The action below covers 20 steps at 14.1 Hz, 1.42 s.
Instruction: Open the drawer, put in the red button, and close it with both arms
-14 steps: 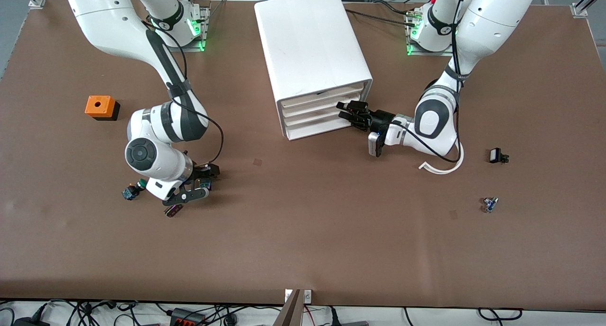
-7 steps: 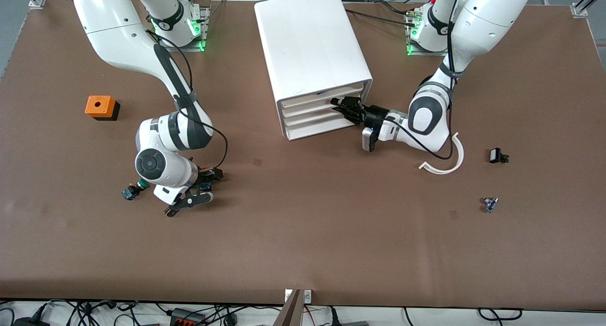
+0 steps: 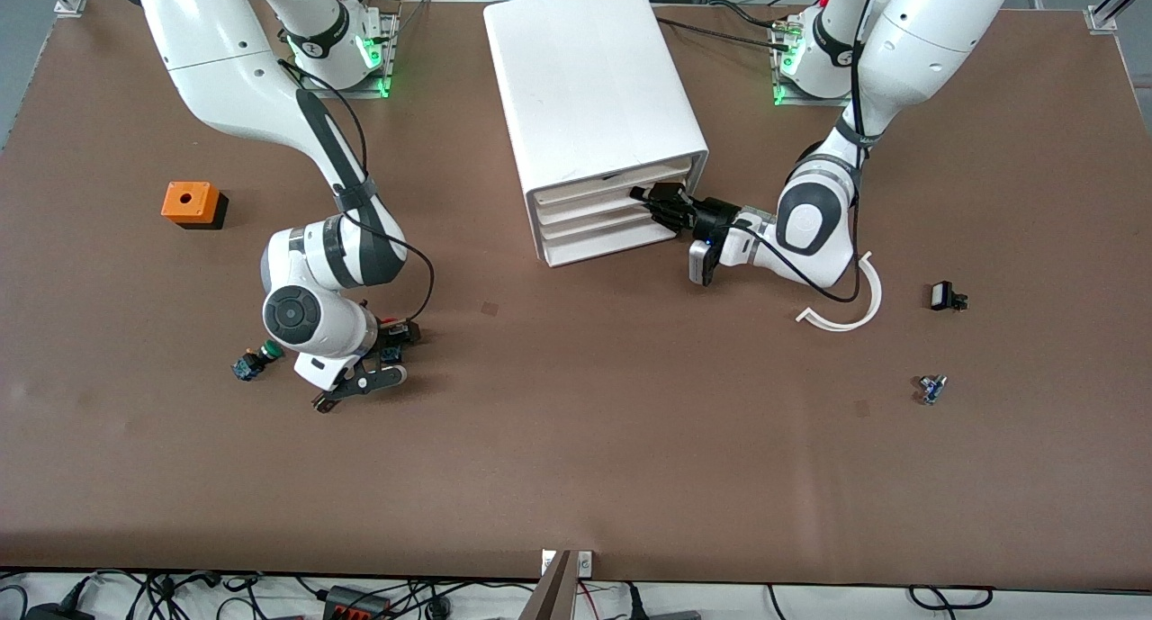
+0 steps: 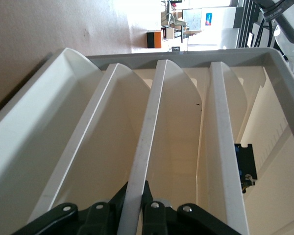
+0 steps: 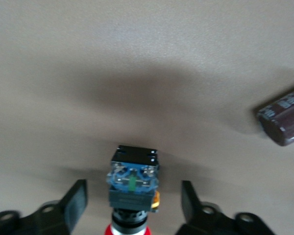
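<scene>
left gripper [image 3: 655, 202]: reached into the front of the cabinet [image 3: 594, 89] from the left arm's end of the table [image 3: 630, 476]; its fingers [image 4: 152, 210] were pinched tight on the front lip of the drawer [image 4: 142, 147], one on each side of the thin white edge.
drawer: second from the top of four alike, seated in the cabinet and not pulled out, with its front in line with the other three.
right gripper [image 3: 364, 368]: low over the table toward the right arm's end, nearer the camera than the cabinet; its fingers [image 5: 73, 203] stood apart on either side of the red button [image 5: 133, 188] with a gap on each side, not touching it.
red button: lay on its side on the table between those fingers, red cap toward the gripper's wrist, blue base pointing away.
green button [image 3: 254, 361]: on the table just beside the right gripper, toward the right arm's end.
orange block [image 3: 190, 203]: farther from the camera than the green button, well apart from it.
dark cylinder [image 5: 282, 117]: on the table near the red button.
white curved strip [image 3: 846, 310]: on the table beside the left arm's wrist.
small black part [image 3: 944, 296]: toward the left arm's end, near the strip.
small blue part [image 3: 931, 388]: nearer the camera than the black part.
</scene>
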Each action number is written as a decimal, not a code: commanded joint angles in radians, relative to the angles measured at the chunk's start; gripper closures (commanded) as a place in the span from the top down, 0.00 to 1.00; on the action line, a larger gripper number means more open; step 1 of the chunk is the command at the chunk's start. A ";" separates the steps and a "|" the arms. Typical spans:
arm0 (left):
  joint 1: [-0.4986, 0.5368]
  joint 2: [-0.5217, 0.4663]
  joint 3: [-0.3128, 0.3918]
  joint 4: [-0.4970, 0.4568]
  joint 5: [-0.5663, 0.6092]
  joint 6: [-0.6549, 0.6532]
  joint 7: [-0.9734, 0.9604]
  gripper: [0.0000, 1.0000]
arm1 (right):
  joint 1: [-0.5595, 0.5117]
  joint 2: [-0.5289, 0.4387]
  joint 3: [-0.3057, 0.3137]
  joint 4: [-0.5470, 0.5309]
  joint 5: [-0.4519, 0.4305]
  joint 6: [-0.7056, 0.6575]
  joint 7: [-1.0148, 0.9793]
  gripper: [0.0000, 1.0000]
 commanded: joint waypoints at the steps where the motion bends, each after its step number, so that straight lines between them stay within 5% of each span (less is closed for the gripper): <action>1: 0.045 0.034 -0.008 0.047 -0.024 0.001 0.009 0.07 | 0.002 0.012 -0.003 0.018 -0.026 -0.002 -0.008 0.56; 3: 0.046 0.059 0.001 0.096 -0.022 0.003 -0.024 0.07 | 0.001 0.014 -0.003 0.018 -0.024 -0.002 -0.009 0.45; 6: 0.080 0.121 0.007 0.186 -0.020 0.006 -0.027 0.07 | 0.001 0.009 -0.003 0.072 -0.021 -0.016 -0.011 0.01; 12: 0.100 0.160 0.036 0.291 0.002 0.007 -0.102 0.11 | 0.045 -0.009 0.009 0.387 -0.018 -0.237 -0.014 0.00; 14: 0.102 0.151 0.041 0.309 0.039 0.010 -0.172 0.96 | 0.070 -0.030 0.050 0.451 -0.018 -0.295 -0.008 0.00; 18: 0.121 0.068 0.041 0.386 0.215 -0.010 -0.477 1.00 | 0.088 -0.076 0.190 0.467 -0.010 -0.303 0.002 0.00; 20: 0.121 0.047 0.044 0.468 0.345 -0.074 -0.641 1.00 | 0.154 -0.087 0.196 0.469 -0.010 -0.297 0.003 0.00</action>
